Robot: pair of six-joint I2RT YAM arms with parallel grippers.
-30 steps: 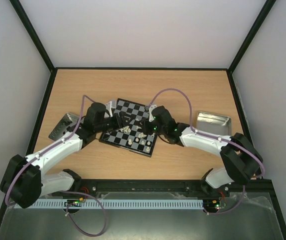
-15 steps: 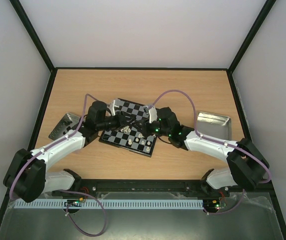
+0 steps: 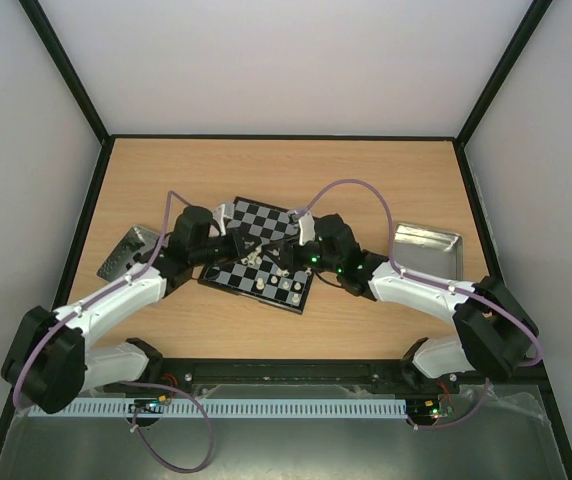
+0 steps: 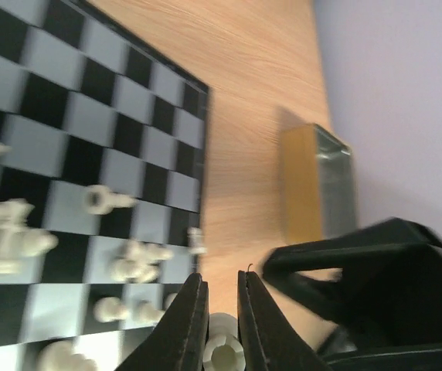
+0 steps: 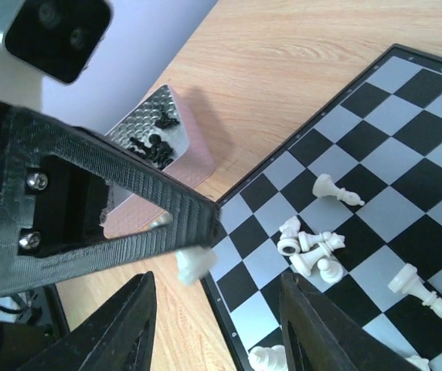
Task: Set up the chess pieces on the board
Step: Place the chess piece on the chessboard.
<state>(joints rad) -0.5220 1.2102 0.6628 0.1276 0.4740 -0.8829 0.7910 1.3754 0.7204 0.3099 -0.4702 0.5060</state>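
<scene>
Top: left gripper (image 3: 240, 243) and right gripper (image 3: 284, 258) both over the chessboard (image 3: 266, 220), tips near each other
Left wrist: left jaws clamped on a white chess piece (image 4: 222, 352), chessboard edge ahead-left of the fingers
Right wrist: right jaws apart, nothing between them; white pieces (image 5: 310, 247) heaped on the chessboard ahead-right (left arm's held piece just ahead)

Wooden table (image 3: 366, 175) carries the board (image 3: 258, 214) at centre. Left tray (image 3: 126, 253) and right tray (image 3: 427, 244) lie either side, both apart from it.
</scene>
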